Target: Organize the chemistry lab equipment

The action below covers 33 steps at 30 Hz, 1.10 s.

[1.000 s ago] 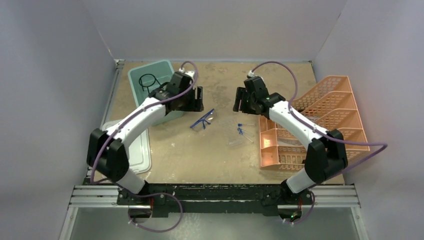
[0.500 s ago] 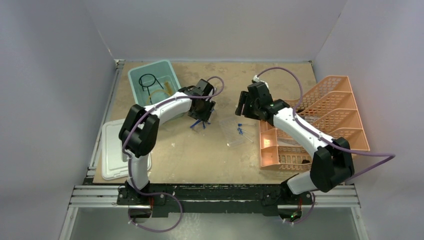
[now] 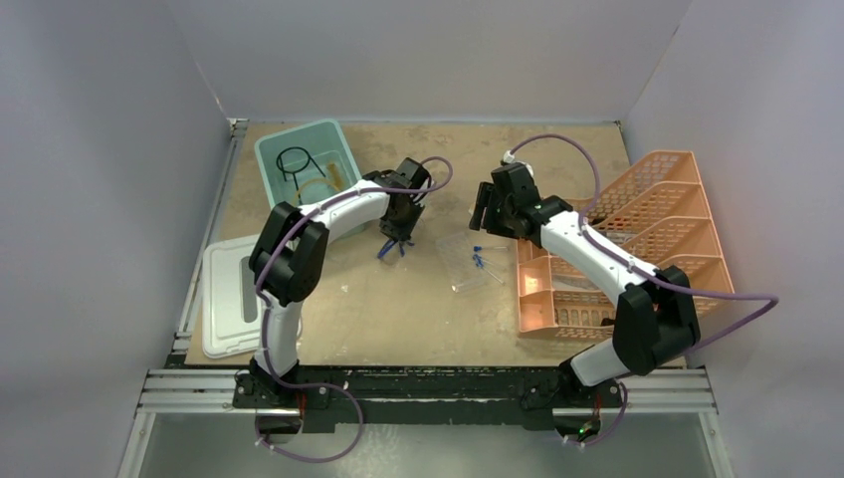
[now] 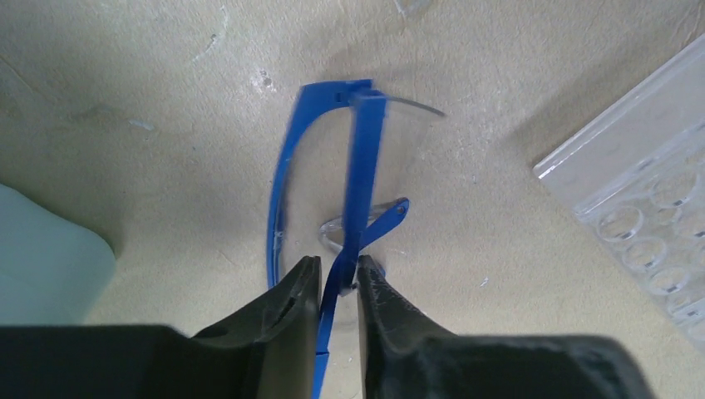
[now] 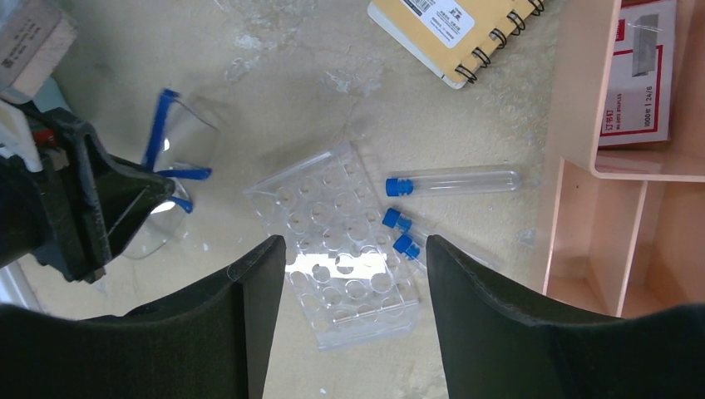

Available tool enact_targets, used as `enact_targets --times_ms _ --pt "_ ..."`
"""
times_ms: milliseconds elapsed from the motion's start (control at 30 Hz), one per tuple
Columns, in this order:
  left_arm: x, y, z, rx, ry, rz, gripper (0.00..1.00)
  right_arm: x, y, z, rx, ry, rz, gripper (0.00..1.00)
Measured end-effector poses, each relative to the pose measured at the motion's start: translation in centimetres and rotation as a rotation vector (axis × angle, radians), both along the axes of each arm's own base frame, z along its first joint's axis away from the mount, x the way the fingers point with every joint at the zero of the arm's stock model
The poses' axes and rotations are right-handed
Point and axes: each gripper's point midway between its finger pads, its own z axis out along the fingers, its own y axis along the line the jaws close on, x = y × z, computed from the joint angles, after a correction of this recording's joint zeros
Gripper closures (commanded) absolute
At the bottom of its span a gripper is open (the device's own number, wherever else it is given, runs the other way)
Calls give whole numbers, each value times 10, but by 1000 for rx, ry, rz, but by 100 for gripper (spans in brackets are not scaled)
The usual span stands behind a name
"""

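We see blue-framed clear goggles (image 4: 359, 158) on the mottled tan table (image 3: 398, 309). The clear rack (image 5: 337, 241) is colourless, and the blue-capped tubes (image 5: 453, 180) have transparent bodies. The teal tub (image 3: 343, 154) at the far left corner holds a black wire ring tripod (image 3: 294, 159) and amber tubing (image 3: 316, 186). The lid (image 3: 221, 309) is white. The mesh tray (image 3: 657, 229) along the right edge is orange. The notebook (image 5: 445, 29) is yellow, its spiral black. The packet (image 5: 636, 91) is white and red.

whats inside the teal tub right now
Inside the teal tub, a black wire ring tripod and some amber tubing show. The left arm crosses over the tub's near end, so anything lying there cannot be seen.
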Motion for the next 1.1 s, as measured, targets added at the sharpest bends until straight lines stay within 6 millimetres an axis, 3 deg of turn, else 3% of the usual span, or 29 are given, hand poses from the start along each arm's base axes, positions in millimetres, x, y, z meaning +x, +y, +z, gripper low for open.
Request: enact_targets --times_ms 167,533,633,733,867,967,1100 --pt "0 -5 5 -23 8 -16 100 1 0 -8 -10 19 1 36" --pt "-5 -21 18 -106 50 -46 100 4 2 -4 -8 9 1 37" --pt "-7 -25 30 -140 51 -55 100 4 1 -4 -8 9 0 37" --pt "-1 -33 61 -202 5 -51 100 4 1 -4 -10 9 -1 37" --pt "22 -30 130 -344 -137 8 100 6 1 -2 -11 5 1 37" --pt "49 0 186 -461 -269 129 100 11 3 5 -7 -9 4 37" --pt "86 64 233 -540 -423 327 100 21 7 7 -12 -12 11 38"
